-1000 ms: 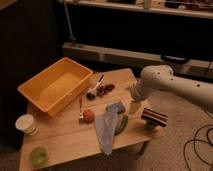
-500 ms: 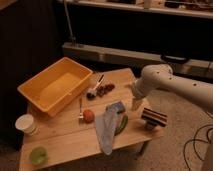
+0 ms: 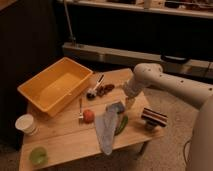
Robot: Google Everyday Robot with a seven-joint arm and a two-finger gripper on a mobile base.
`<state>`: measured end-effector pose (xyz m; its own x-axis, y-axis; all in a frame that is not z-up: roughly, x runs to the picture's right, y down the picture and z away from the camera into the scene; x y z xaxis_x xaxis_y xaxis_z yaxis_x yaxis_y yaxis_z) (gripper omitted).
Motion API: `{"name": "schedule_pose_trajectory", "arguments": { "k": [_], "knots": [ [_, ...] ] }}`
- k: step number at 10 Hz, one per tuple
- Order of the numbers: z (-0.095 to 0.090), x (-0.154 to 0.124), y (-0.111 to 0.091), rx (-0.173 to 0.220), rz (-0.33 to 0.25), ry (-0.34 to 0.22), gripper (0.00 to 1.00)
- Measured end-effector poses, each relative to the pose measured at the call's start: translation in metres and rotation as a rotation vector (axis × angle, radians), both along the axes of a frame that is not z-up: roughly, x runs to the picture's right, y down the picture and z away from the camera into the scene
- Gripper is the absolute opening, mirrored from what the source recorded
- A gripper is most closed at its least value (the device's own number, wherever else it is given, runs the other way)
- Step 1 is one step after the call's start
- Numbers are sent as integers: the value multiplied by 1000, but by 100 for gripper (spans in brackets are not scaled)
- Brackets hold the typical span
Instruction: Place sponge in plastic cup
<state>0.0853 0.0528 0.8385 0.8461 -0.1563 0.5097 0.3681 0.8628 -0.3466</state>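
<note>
Wooden table (image 3: 65, 142) in the middle, carrying all the things. White robot arm (image 3: 167, 86) coming in from the right, bent down over the right half of the table. Yellow bin (image 3: 60, 106) on the far left part. Long blue-grey cloth (image 3: 106, 130) near the centre, reaching toward the front edge. Gripper (image 3: 130, 102) low at the end of the arm; open or closed, cannot tell. Plastic cup (image 3: 38, 155), light green, upright at the front left corner. Sponge (image 3: 115, 106) flat on the table at the far end of the cloth, just beside the gripper, well apart from the plastic cup.
</note>
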Motion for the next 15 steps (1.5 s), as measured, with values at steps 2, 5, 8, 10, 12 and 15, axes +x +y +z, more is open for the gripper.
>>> {"name": "schedule_pose_trajectory", "arguments": {
  "k": [2, 5, 8, 10, 12, 15],
  "knots": [
    [19, -17, 13, -6, -71, -86, 80],
    [44, -13, 42, -66, -128, -67, 80],
    [57, -1, 61, -120, -154, -18, 80],
    [63, 10, 65, -140, -139, 8, 80],
    [70, 3, 63, -153, -118, 13, 69],
    [72, -6, 58, -162, -99, 4, 39]
  ]
}}
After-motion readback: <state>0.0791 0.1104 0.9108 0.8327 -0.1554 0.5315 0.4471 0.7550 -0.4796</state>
